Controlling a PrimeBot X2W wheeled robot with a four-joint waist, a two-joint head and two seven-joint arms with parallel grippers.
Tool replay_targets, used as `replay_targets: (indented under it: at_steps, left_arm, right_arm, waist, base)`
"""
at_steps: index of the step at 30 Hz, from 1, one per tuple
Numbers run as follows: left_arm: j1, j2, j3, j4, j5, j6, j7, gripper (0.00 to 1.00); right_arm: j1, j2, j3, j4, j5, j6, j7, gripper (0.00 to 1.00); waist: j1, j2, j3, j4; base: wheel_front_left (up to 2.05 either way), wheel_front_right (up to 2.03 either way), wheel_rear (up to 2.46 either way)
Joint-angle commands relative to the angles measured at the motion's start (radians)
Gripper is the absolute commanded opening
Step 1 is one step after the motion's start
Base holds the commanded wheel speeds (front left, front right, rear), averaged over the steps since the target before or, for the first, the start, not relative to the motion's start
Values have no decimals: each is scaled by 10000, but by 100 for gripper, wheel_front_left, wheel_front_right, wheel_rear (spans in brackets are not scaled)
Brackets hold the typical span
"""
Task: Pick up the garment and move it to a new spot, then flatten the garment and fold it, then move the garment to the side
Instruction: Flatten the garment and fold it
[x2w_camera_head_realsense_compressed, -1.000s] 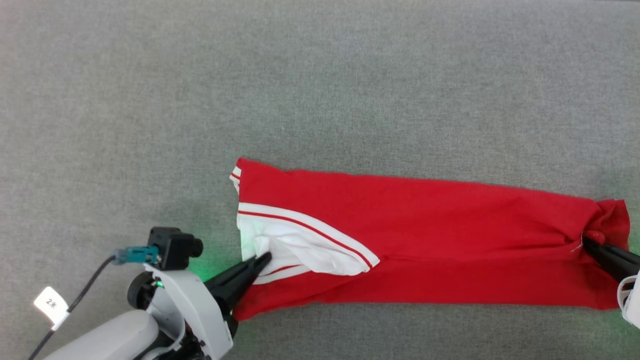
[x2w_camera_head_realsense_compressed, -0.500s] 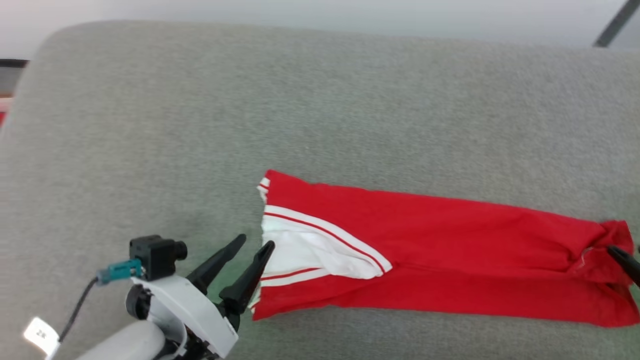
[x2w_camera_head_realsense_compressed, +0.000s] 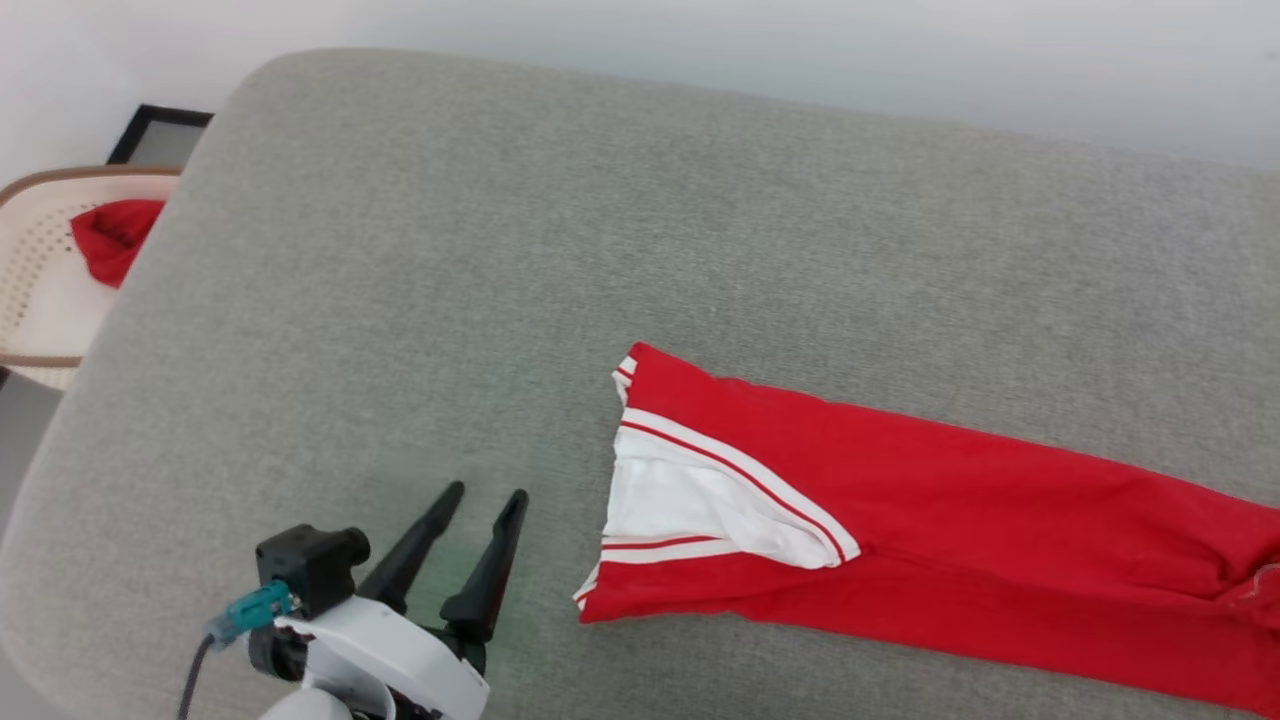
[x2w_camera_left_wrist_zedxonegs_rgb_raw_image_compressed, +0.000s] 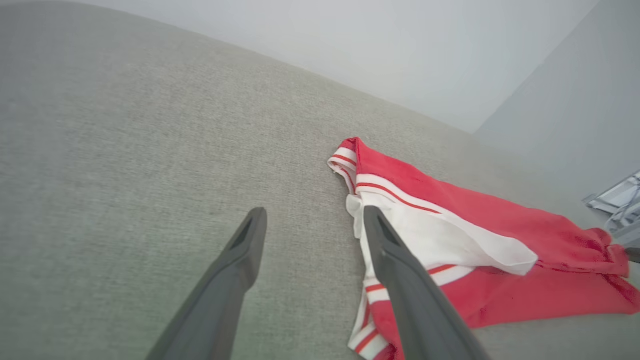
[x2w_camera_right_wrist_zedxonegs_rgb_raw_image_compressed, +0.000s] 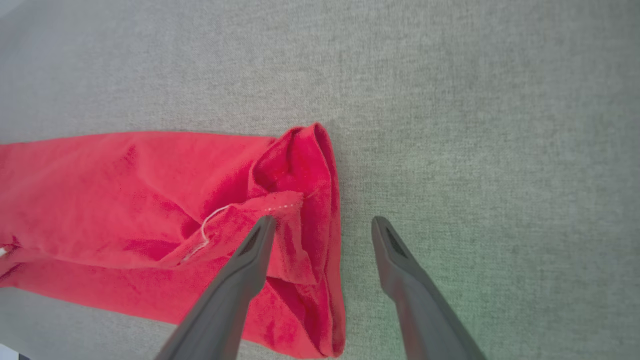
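Garment (x2w_camera_head_realsense_compressed: 950, 520) in long strip on grey cushion (x2w_camera_head_realsense_compressed: 500, 250)

Left gripper (x2w_camera_head_realsense_compressed: 487, 492) dark; white wrist (x2w_camera_head_realsense_compressed: 390, 655), black camera (x2w_camera_head_realsense_compressed: 310, 562), teal plug (x2w_camera_head_realsense_compressed: 255, 607).

This looks like a living space in a home, or a room dressed as one. A broad upholstered surface (x2w_camera_head_realsense_compressed: 480, 250) in grey woven fabric with rounded corners, like a sofa seat or a mattress, stands against a plain pale wall (x2w_camera_head_realsense_compressed: 700, 40). Beside it is a white perforated laundry basket with a brown rim, and a lump of red cloth (x2w_camera_head_realsense_compressed: 112, 235) lies in it. A garment (x2w_camera_head_realsense_compressed: 950, 500) is laid out on the grey fabric.
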Motion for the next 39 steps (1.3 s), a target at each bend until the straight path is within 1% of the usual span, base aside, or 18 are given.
replay_targets:
  at_steps: [1,8,9,12,15,17,22,23,24,25,26,28,33,36,39]
  left_arm:
    - [83,-110,230,128,603,-3,10,100]
    - [-3,-780,1212,330,3377,101,9,100]
    - [-3,-780,1212,330,3377,101,9,100]
    - [87,-1094,1752,163,4469,141,8,100]
    - [251,-1447,2284,36,5305,7,8,100]
    - [370,-1694,2569,50,5712,-162,8,100]
    - [522,-2284,3316,209,6366,-616,8,100]
    - [544,-2383,3433,247,6461,-708,8,100]
    - [547,-2485,3548,285,6537,-788,8,100]
    - [550,-2574,3676,315,6612,-885,8,100]
    - [559,-2647,3779,343,6704,-949,8,100]
    - [592,-2796,3983,372,6840,-1078,8,100]
    - [677,-3084,4490,315,7034,-1295,7,100]
    - [741,-3154,4752,264,7136,-1369,7,100]
    - [798,-3196,4956,203,7220,-1411,7,100]
  right_arm:
    - [151,130,-179,109,-112,-6,218,100]
    - [-329,679,-462,428,-558,-6,1012,100]
    - [-329,679,-462,428,-558,-6,1012,100]
    - [-633,975,-504,663,-874,-6,1334,100]
    - [-967,1321,-517,907,-1213,-6,1694,100]
    - [-1141,1594,-556,1107,-1483,-6,1914,100]
    - [-1430,2200,-444,1412,-2055,-6,2296,100]
    - [-1434,2308,-386,1438,-2121,-2,2401,88]
    - [-1451,2404,-335,1436,-2180,0,2491,48]
    - [-1498,2493,-337,1427,-2212,0,2525,35]
    - [-1534,2565,-331,1430,-2225,1,2573,0]
    - [-1544,2644,-274,1385,-2255,1,2683,0]
    - [-1902,2608,-610,1222,-2364,-5,2325,0]
    - [-2152,2383,-892,1176,-2426,-11,1949,0]
    - [-2318,1989,-1206,1366,-2596,-11,1473,0]
  waist:
    - [0,0,-46,156]
    - [0,0,-103,280]
    - [0,0,-103,280]
    - [0,0,-116,266]
    - [0,0,-96,258]
    - [0,0,-58,261]
    - [0,0,70,294]
    - [0,0,88,302]
    - [0,0,107,309]
    - [0,0,125,312]
    - [0,0,142,314]
    - [0,0,175,305]
    - [0,0,268,118]
    - [0,0,360,-119]
    - [0,0,479,-399]
  base:
    - [0,0,0]
    - [0,0,0]
    - [0,0,0]
    - [0,0,0]
    - [0,0,0]
    - [0,0,0]
    - [0,0,0]
    - [0,0,0]
    - [0,0,0]
    - [0,0,0]
    - [0,0,0]
    - [0,0,0]
    - [0,0,0]
    - [0,0,0]
    - [0,0,0]
